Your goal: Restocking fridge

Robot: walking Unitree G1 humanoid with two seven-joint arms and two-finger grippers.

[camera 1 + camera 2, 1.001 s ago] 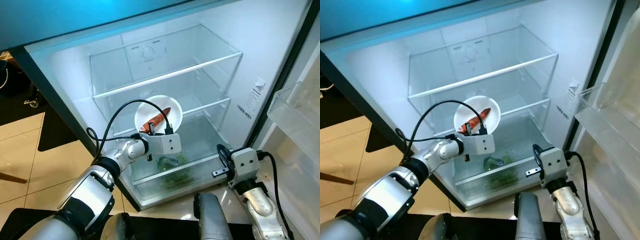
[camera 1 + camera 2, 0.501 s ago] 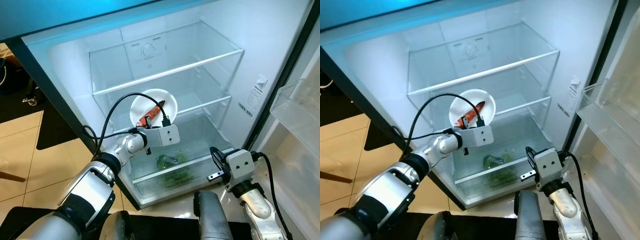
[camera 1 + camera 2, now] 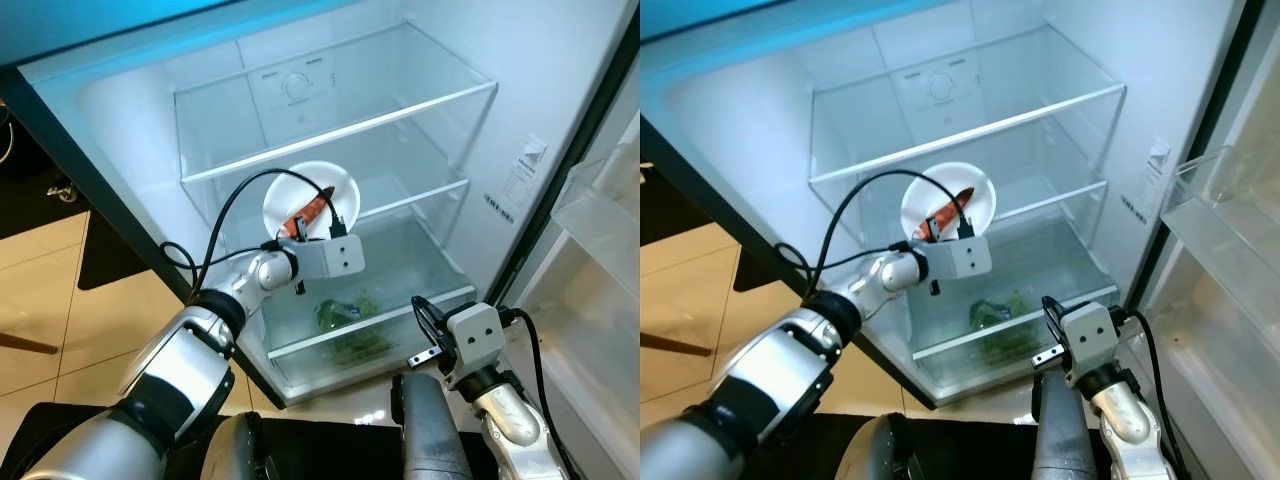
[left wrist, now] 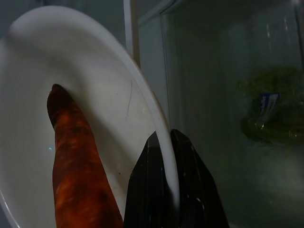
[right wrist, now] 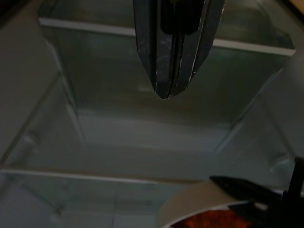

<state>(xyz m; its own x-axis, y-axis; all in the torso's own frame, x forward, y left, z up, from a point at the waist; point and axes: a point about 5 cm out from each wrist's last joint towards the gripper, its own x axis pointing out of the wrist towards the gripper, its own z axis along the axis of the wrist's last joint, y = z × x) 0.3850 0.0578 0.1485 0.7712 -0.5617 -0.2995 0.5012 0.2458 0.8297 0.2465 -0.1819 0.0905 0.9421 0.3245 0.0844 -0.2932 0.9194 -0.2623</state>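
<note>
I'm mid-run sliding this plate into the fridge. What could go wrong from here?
The left gripper holds the white plate only by a pinch on its rim, and the plate is steeply tilted, so the carrot may slide off. The plate sits close to the edge of the middle glass shelf and might clip it. A drop would probably land near the bagged greens in the drawer below.

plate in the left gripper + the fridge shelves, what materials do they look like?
Plate: smooth glossy white, probably glazed ceramic, possibly melamine; the thin rim is pinched by the left gripper, with a carrot lying on it. Fridge shelves: clear, see-through panels with pale front edge strips, likely glass, though clear plastic can't be excluded.
</note>
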